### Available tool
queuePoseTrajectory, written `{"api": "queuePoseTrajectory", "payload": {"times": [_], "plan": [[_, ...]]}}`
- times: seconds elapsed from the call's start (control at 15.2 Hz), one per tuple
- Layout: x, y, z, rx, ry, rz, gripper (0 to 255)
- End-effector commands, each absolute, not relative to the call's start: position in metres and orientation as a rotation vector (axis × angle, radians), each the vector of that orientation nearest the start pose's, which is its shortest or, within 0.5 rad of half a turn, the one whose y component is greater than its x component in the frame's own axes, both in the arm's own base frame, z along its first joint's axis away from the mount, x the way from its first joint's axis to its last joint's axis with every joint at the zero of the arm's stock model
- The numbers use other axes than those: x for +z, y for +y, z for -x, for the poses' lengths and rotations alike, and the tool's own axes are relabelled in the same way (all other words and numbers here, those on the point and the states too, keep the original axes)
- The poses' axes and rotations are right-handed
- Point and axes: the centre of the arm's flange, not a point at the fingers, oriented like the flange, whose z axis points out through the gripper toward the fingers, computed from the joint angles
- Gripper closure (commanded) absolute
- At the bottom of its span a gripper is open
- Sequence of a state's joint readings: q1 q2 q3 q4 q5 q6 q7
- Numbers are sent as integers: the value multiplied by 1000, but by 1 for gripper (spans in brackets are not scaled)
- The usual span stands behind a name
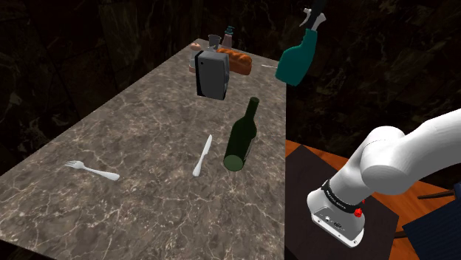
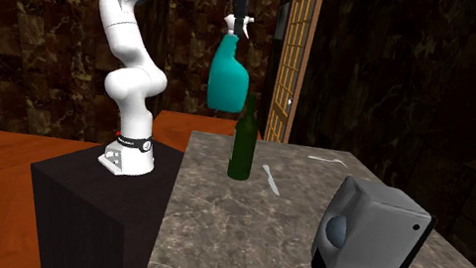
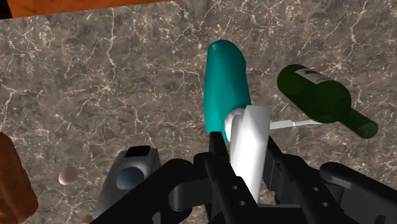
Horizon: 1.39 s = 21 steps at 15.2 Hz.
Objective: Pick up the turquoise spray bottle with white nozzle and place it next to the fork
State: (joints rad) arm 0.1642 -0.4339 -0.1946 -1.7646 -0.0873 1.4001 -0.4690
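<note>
Big slab first: the worktop [image 1: 148, 125] is grey-brown stone-look with pale veins all over. The white arm [image 1: 399, 159] sits on a dark boxy stand [image 2: 103, 205] butted against one long edge. Toward the worktop's far end there's a rounded grey appliance [image 1: 210, 74] with a black front. A dark green glassy wine bottle [image 1: 242, 137] is close to the stand-side edge, about midway along.

The spray bottle [image 1: 295, 65] is up in the air, not touching anything below, over the stand-side edge near the far end. It has a smooth turquoise body, wide at the base and tapering up to a white nozzle. It hangs under the gripper [image 3: 245, 143] at a tilt, and the black fingers are clamped on that nozzle.

A brown loaf [image 1: 238, 60] lies behind the appliance. A pale knife [image 1: 202, 156] lies just beside the wine bottle. The fork [image 1: 92, 171] is way over by the opposite long edge, well apart from the spray bottle.
</note>
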Motion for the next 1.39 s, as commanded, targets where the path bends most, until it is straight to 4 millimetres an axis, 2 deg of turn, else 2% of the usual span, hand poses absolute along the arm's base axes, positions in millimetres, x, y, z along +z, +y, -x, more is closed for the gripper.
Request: {"api": "queuePoseTrajectory", "payload": {"times": [0.0,1.32], "plan": [[714,-25,-392,-92,-682,3085,255],[635,227,-395,-92,-682,3085,255]]}}
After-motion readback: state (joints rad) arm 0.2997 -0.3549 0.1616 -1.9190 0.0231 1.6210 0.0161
